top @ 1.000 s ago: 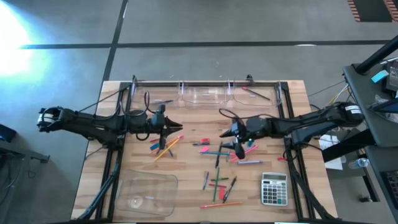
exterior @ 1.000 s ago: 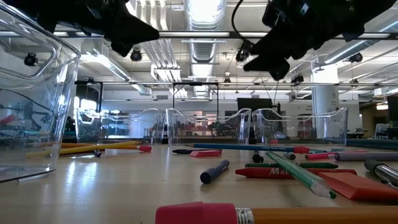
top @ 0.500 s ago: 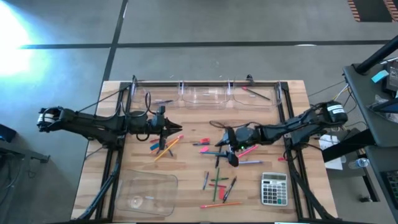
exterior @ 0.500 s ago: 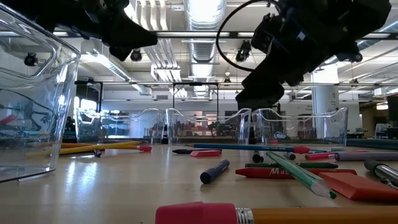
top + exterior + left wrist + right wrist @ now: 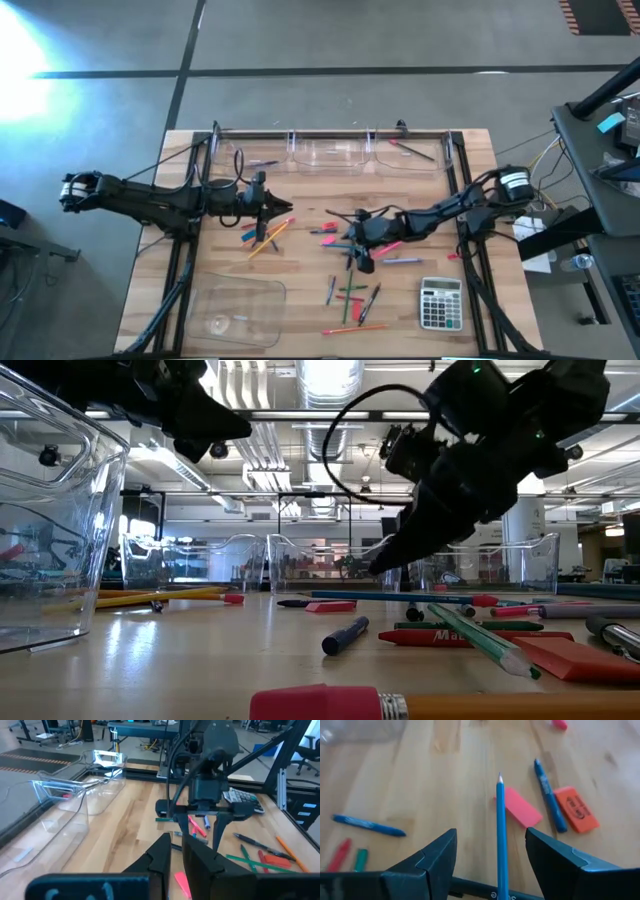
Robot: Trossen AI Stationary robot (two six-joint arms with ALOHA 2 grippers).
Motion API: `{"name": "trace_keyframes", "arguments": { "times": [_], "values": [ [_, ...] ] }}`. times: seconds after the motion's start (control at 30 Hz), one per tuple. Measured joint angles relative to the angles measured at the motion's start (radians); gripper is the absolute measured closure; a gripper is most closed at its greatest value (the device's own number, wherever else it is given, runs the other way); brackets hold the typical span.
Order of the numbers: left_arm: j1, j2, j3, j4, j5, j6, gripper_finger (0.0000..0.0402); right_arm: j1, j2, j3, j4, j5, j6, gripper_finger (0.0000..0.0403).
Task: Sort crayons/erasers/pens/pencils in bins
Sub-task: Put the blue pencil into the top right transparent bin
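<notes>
Crayons, pens and pencils lie scattered across the middle and right of the wooden table (image 5: 300,275) in the high view. Three clear tubs (image 5: 330,152) stand in a row along the far edge, and a shallow clear tray (image 5: 232,308) sits at the near left corner. A grey calculator (image 5: 440,303) lies near the near right corner. The left gripper (image 5: 283,206) hangs over the left part of the table, just past a few sticks including an orange pencil (image 5: 266,238). The right gripper (image 5: 352,240) reaches low into the middle of the clutter.

From table height, the right gripper (image 5: 390,560) slants down close above the wood, with the tubs (image 5: 330,565) behind it. A dark blue pen (image 5: 345,635) and a red crayon (image 5: 470,637) lie in front. The left gripper (image 5: 215,422) hangs high up.

The left wrist view shows its own fingers (image 5: 160,857) pressed together, holding nothing, with the right gripper (image 5: 197,822) facing it across the table.

In the right wrist view, the right arm's fingers (image 5: 437,855) stand wide apart on either side of a blue pencil (image 5: 501,840) on the wood, not touching it. A pink eraser (image 5: 518,809), a blue crayon (image 5: 549,795) and an orange eraser (image 5: 576,809) lie just beyond it.
</notes>
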Motion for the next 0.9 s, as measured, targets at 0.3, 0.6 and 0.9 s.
{"name": "trace_keyframes", "arguments": {
  "times": [0.3, 0.6, 0.9],
  "values": [
    [-0.001, 0.0, 0.0, -0.028, 0.0, -0.001, 0.0368, 0.0, 0.103, 0.118, -0.147, 0.0, -0.009, 0.0189],
    [0.0, 0.0, 0.0, -0.027, 0.0, -0.002, 0.0368, 0.0, 0.103, 0.132, -0.186, 0.0, 0.008, 0.026],
    [0.0, 0.0, 0.0, -0.026, 0.0, -0.002, 0.0368, -0.001, 0.102, 0.133, -0.191, -0.001, 0.027, 0.0335]
  ]
}}
